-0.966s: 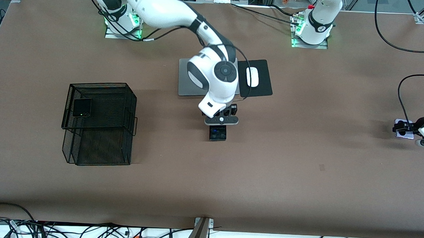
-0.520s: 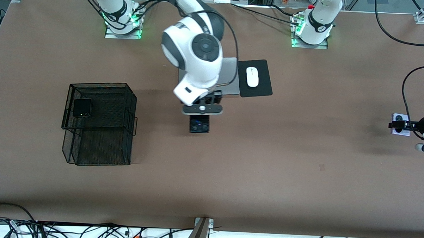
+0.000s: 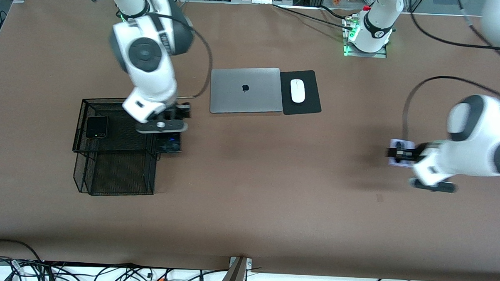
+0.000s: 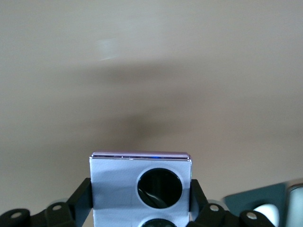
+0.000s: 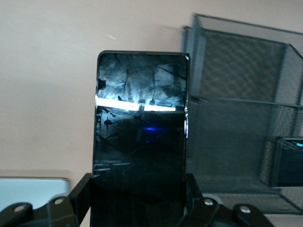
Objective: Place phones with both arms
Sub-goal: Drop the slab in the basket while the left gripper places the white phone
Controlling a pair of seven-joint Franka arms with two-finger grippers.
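Now right gripper [image 3: 167,139] clamps slab [image 3: 169,146] beside rack [image 3: 108,152]; left gripper [image 3: 399,154] grips lilac phone [image 3: 396,142], apparently airborne; flip phone [image 3: 97,127] sits racked. Advice: level slab over tier, lower slowly.

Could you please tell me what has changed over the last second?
The right gripper, shut on the slab phone, carried it from beside the laptop to the mesh rack. The left gripper brought the lilac phone inward toward the table's middle. The flip phone, laptop and mouse stayed put.
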